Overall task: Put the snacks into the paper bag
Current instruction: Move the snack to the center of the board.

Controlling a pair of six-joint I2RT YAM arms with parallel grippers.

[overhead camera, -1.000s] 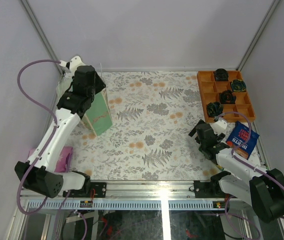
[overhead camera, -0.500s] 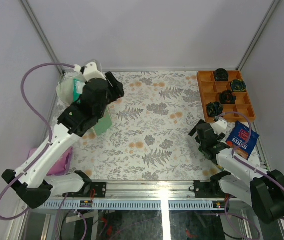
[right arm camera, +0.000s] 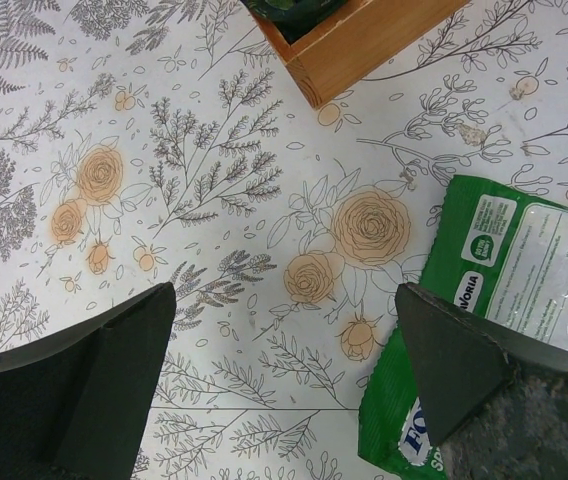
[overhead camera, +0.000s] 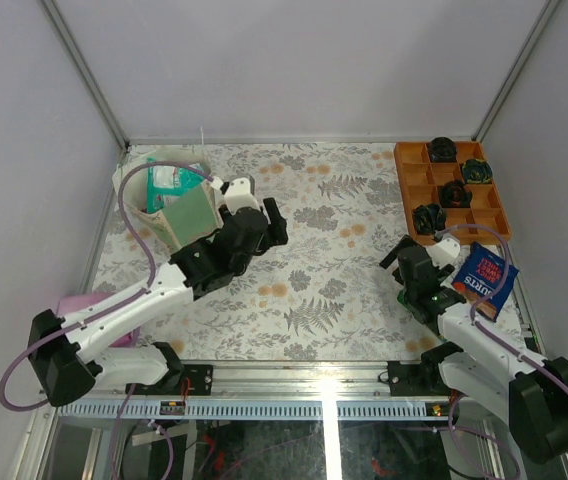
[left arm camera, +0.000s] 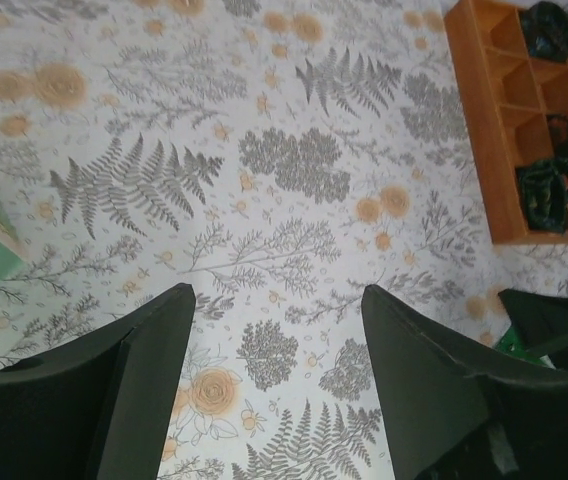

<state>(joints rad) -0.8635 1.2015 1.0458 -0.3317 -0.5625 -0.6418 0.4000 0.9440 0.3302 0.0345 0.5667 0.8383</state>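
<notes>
Paper bag (overhead camera: 193, 212) with snacks (overhead camera: 171, 184) inside

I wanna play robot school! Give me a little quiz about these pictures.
1. True or false: the left gripper holds a snack.
2. Where is the blue crisp bag? A inside the paper bag, B beside the right gripper, C in the orange tray.
3. Fill in: the packet by the right gripper's finger is coloured ____.
Key: 1 false; 2 B; 3 green.
</notes>
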